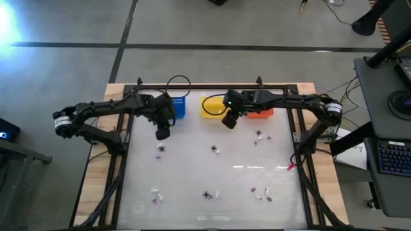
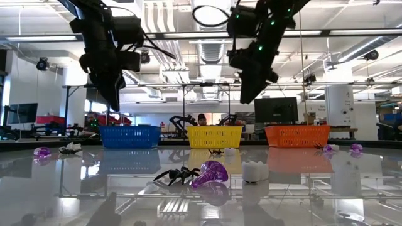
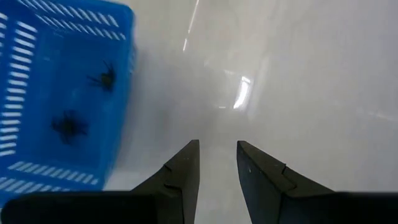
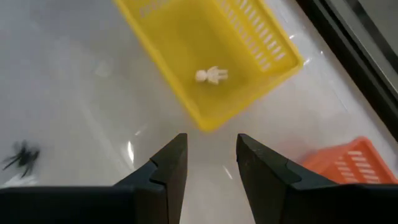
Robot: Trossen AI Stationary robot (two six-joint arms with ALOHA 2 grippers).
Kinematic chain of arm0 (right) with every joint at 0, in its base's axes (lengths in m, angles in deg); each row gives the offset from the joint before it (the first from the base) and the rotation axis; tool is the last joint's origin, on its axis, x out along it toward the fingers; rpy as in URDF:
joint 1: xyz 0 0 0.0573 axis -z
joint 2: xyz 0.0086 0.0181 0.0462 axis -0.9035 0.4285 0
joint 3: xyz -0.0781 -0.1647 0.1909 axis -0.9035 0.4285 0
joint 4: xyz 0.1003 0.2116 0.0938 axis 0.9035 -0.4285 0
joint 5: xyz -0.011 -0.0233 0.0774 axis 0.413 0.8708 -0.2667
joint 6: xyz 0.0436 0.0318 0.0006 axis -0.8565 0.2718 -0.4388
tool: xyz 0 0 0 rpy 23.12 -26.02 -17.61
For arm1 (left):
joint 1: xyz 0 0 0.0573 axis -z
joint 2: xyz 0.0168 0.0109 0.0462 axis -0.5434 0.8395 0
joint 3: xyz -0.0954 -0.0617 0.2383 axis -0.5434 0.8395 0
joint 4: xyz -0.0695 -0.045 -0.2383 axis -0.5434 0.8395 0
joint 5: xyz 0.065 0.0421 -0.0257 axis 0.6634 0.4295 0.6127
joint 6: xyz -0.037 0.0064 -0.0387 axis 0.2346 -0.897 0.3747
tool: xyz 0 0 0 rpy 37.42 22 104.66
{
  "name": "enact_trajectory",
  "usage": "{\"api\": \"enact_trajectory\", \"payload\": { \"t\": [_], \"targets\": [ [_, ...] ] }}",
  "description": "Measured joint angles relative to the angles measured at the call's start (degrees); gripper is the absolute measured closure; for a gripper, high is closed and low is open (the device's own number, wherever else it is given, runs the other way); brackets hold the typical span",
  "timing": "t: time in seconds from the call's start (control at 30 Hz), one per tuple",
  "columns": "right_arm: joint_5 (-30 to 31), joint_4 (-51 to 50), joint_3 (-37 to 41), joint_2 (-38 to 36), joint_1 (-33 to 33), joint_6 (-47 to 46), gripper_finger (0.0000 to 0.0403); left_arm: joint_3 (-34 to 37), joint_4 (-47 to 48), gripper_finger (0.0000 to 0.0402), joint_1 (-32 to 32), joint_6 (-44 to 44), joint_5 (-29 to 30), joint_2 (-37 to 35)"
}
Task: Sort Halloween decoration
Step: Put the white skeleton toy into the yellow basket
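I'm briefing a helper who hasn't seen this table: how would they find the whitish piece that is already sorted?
Look at the three baskets along the table's far edge and take the middle one, the yellow basket. The whitish piece lies alone on its floor. The blue basket holds only black spiders.
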Motion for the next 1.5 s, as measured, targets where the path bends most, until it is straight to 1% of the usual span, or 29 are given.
{"api": "enact_trajectory", "payload": {
  "t": [0.07, 0.17, 0.23, 0.3, 0.5, 0.73, 0.83, 0.9, 1.03, 1.2, 1.5],
  "targets": [
    [0.0, -1.0, 0.4, -1.3, -1.2, -0.1, 0.0271, 0.8, 0.2, 0.0312, 1.0, 0.9, -2.1, 0.0],
    [0.1, -1.5, 0.9, -2.9, -3.0, -0.4, 0.0271, 2.7, 0.3, 0.0313, 3.1, 2.4, -7.6, 0.0],
    [0.3, -1.5, 1.2, -3.6, -3.9, -0.4, 0.0271, 3.0, -0.4, 0.0313, 5.3, 2.9, -8.7, 0.0],
    [0.4, -1.6, 1.4, -3.8, -4.8, -0.5, 0.0271, 2.9, -0.7, 0.0313, 7.3, 3.4, -8.3, 0.0],
    [0.5, -1.8, 2.1, -3.8, -6.8, -0.5, 0.0271, 2.9, -0.7, 0.0313, 12.4, 6.1, -3.7, 0.0],
    [0.5, -2.9, 3.5, -3.8, -8.4, -1.5, 0.0271, 3.0, -0.6, 0.0313, 17.7, 12.9, -3.8, 0.0],
    [0.5, -2.9, 4.4, -3.9, -8.8, -2.7, 0.0271, 3.4, 1.7, 0.0313, 19.3, 17.6, -3.8, 0.0],
    [0.5, -2.9, 5.2, -3.9, -9.0, -3.3, 0.0271, 4.3, 3.3, 0.0313, 20.5, 20.5, -3.7, 0.0],
    [0.5, -2.8, 6.7, -3.9, -9.3, -3.9, 0.0271, 6.5, 3.3, 0.0313, 24.0, 24.7, -4.5, 0.0],
    [0.5, -2.7, 8.3, -3.9, -9.5, -5.9, 0.0271, 7.8, 2.8, 0.0313, 30.5, 31.8, -5.2, 0.0],
    [0.4, -2.3, 10.4, -3.9, -10.1, -10.1, 0.0271, 8.1, -2.8, 0.0313, 47.2, 45.2, -5.3, 0.0]
  ]
}}
